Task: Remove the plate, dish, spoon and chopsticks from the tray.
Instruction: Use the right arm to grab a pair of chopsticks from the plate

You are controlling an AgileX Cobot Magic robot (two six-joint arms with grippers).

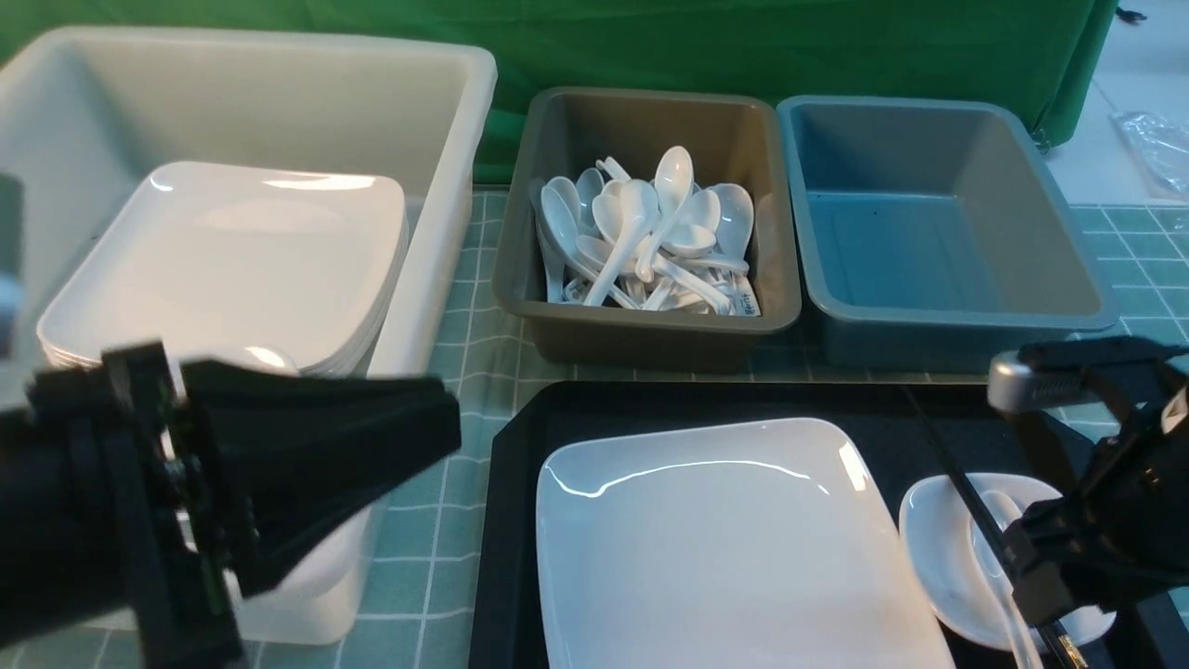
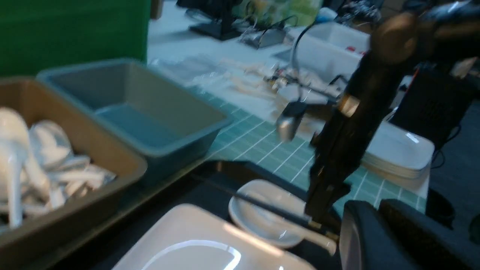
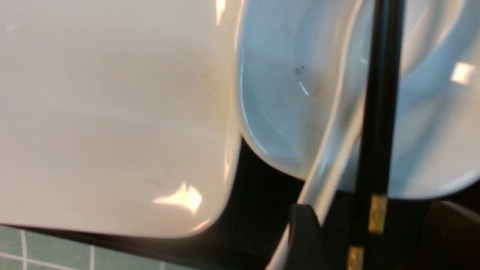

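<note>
The black tray (image 1: 520, 437) holds the large white plate (image 1: 734, 548) and, to its right, the small dish (image 1: 934, 548). The white spoon (image 1: 999, 516) lies in the dish, and the black chopsticks (image 1: 947, 455) lie across both. My right gripper (image 1: 1045, 595) hangs low over the chopsticks' banded end. In the right wrist view the chopsticks (image 3: 378, 112) run between its spread fingers (image 3: 303, 240) without touching, so this gripper (image 3: 375, 243) is open; the spoon's handle (image 3: 337, 142) lies beside them. My left gripper (image 1: 446, 418) is shut and empty, left of the tray.
A big white tub (image 1: 455, 186) with stacked plates (image 1: 232, 260) stands at the back left. Behind the tray are a brown-grey tub (image 1: 650, 334) full of spoons and a blue-grey tub (image 1: 929, 316). A green checked cloth (image 1: 464, 297) covers the table.
</note>
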